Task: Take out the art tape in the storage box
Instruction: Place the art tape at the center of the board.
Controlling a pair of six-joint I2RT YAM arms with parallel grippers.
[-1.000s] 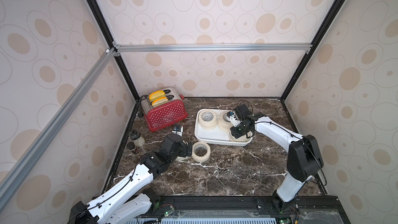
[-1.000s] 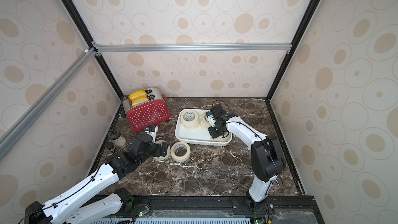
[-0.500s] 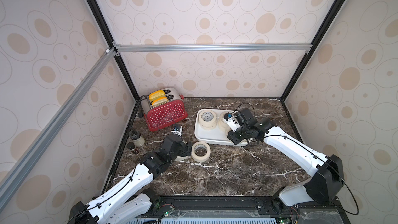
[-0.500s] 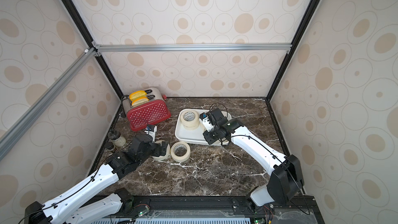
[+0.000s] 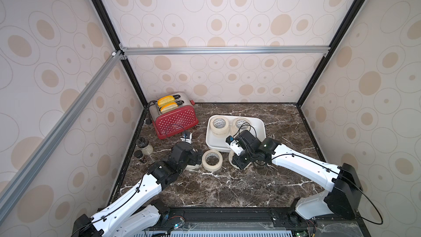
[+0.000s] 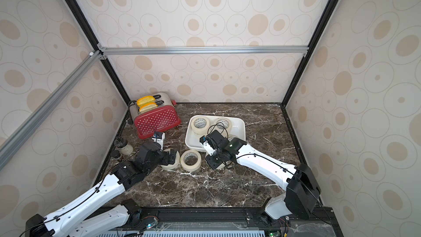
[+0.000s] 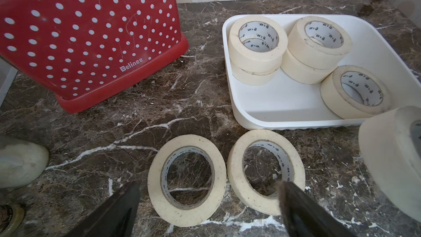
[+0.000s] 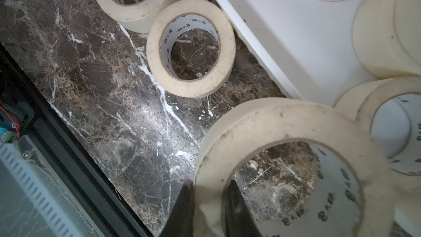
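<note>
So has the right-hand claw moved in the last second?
Yes. The right gripper, shut on a tape roll, has moved from above the storage box toward the table's front edge, past the box's near rim.

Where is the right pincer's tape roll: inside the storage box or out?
Out: through the core of the held roll marble shows, beside the storage box.
</note>
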